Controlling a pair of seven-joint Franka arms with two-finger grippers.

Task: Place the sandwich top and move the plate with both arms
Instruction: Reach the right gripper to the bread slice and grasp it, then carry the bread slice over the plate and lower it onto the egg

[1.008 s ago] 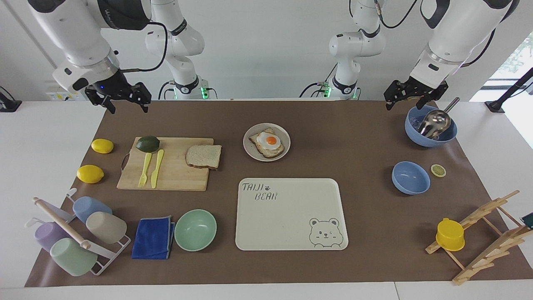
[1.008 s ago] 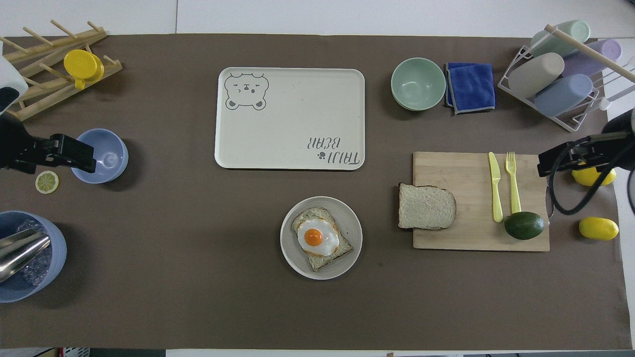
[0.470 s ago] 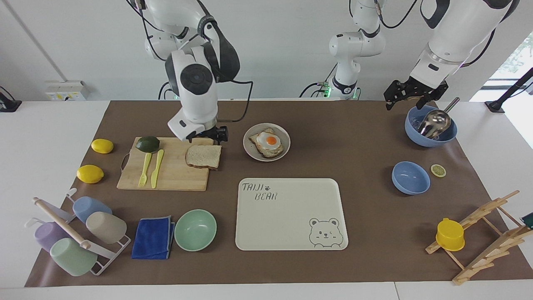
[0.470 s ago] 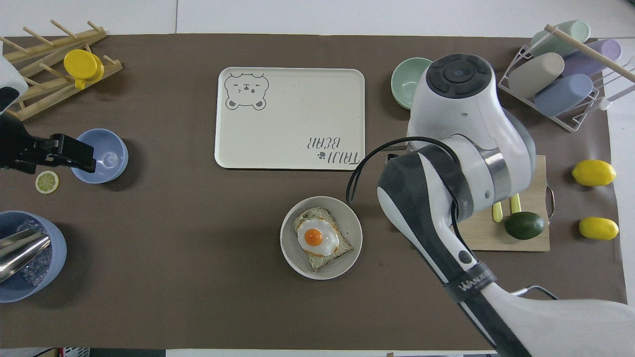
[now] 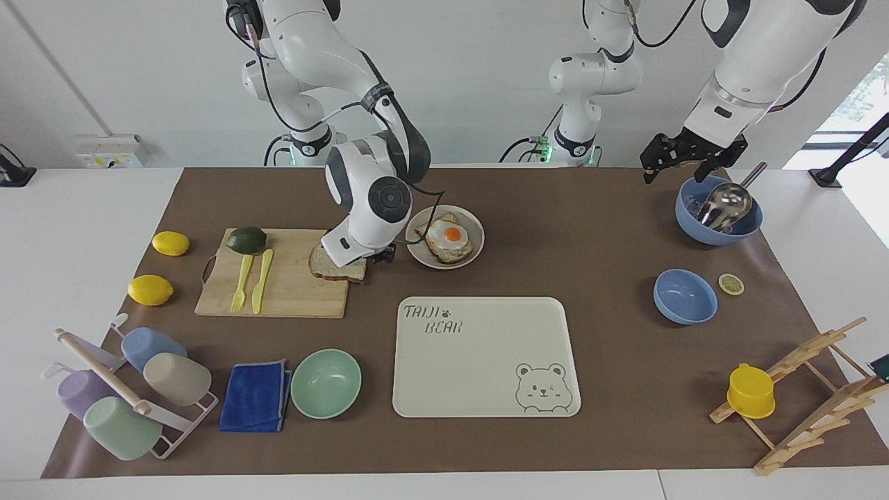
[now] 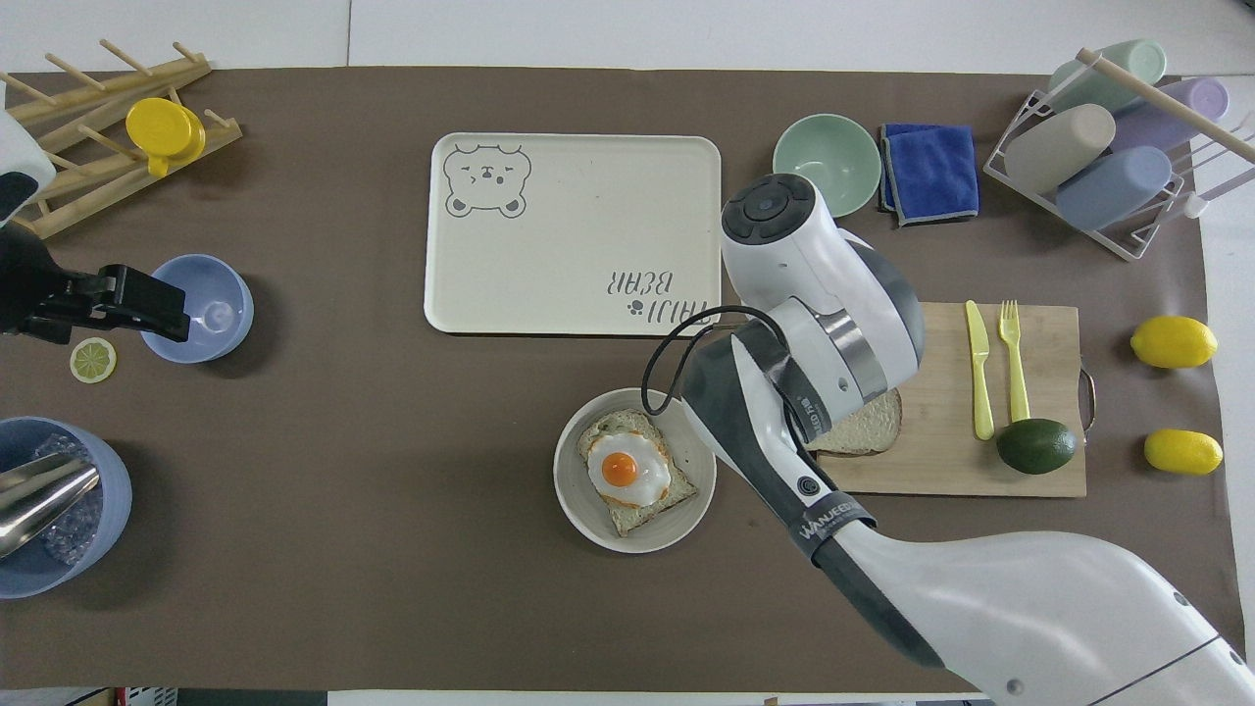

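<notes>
The bread [image 5: 332, 265] is lying on the board [image 5: 285, 292] beside the plate [image 5: 478, 244], not yet lifted; the right gripper [image 5: 378, 258] is being held wide at its edge. The left gripper [image 5: 684, 161] is waiting, wide, above a blue bowl [image 5: 719, 226]. The bread is being reached for.

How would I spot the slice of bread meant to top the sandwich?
Find the wooden cutting board toward the right arm's end of the table. The sandwich top lies on the board's edge beside the plate, under the right claw. Unlike the toast on the plate, it carries no egg.
</notes>
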